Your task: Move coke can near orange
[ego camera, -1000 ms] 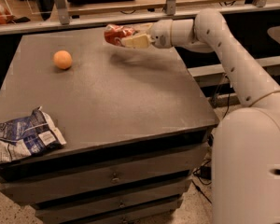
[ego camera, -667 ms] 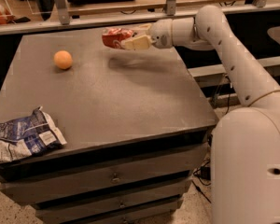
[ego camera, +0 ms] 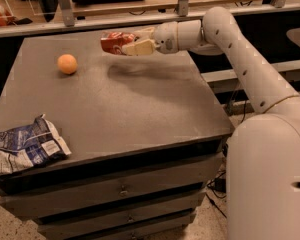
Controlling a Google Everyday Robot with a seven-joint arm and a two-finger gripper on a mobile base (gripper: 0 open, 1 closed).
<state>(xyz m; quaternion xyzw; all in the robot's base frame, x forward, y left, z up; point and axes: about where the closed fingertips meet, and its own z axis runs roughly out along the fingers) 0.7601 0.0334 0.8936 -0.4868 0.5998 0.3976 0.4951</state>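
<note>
The red coke can (ego camera: 113,42) lies on its side in my gripper (ego camera: 135,41), held in the air above the far part of the grey table (ego camera: 140,109). The gripper's cream fingers (ego camera: 139,47) are shut on the can's right end. The arm reaches in from the right. The orange (ego camera: 67,64) sits on the table at the far left, well to the left of the can and a little nearer the camera. A shadow of the can falls on the table below it.
A crumpled blue-and-white chip bag (ego camera: 25,145) lies at the table's front left corner, partly over the edge. A shelf rail with metal posts (ego camera: 65,6) runs behind the table. Drawers (ego camera: 120,189) are below the tabletop. My white base (ego camera: 270,184) stands at the right.
The gripper has carried the coke can a little to the left, toward the orange. The orange and the chip bag have not moved.
</note>
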